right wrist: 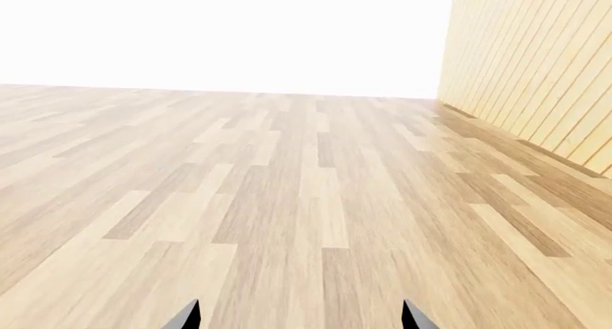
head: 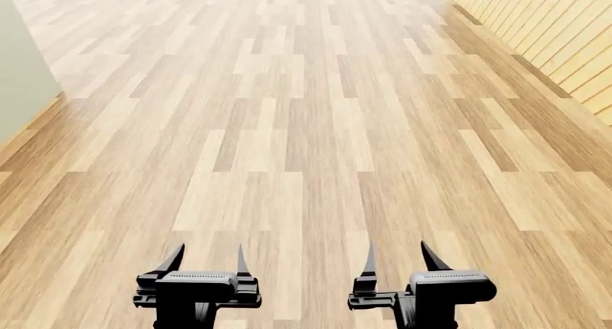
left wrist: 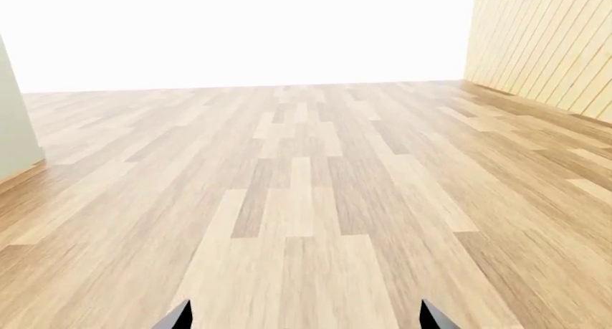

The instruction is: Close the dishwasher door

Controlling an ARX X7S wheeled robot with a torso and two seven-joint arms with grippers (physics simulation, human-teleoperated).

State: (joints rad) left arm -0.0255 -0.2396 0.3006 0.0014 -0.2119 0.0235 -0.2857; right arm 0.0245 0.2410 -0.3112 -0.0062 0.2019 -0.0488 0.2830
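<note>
Over the wooden floor (head: 306, 128), I am holding my left end effector (head: 211, 261) and right end effector (head: 397, 257) spread wide with nothing in them, and I am seeing no dishwasher door anywhere.

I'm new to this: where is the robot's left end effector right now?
In the head view, the left end effector hangs low at left, open over bare wooden floor, beside the right end effector.

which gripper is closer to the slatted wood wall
The right gripper. The slatted wall runs along the head view's right edge, on that gripper's side; the left gripper sits nearer the pale green panel.
</note>
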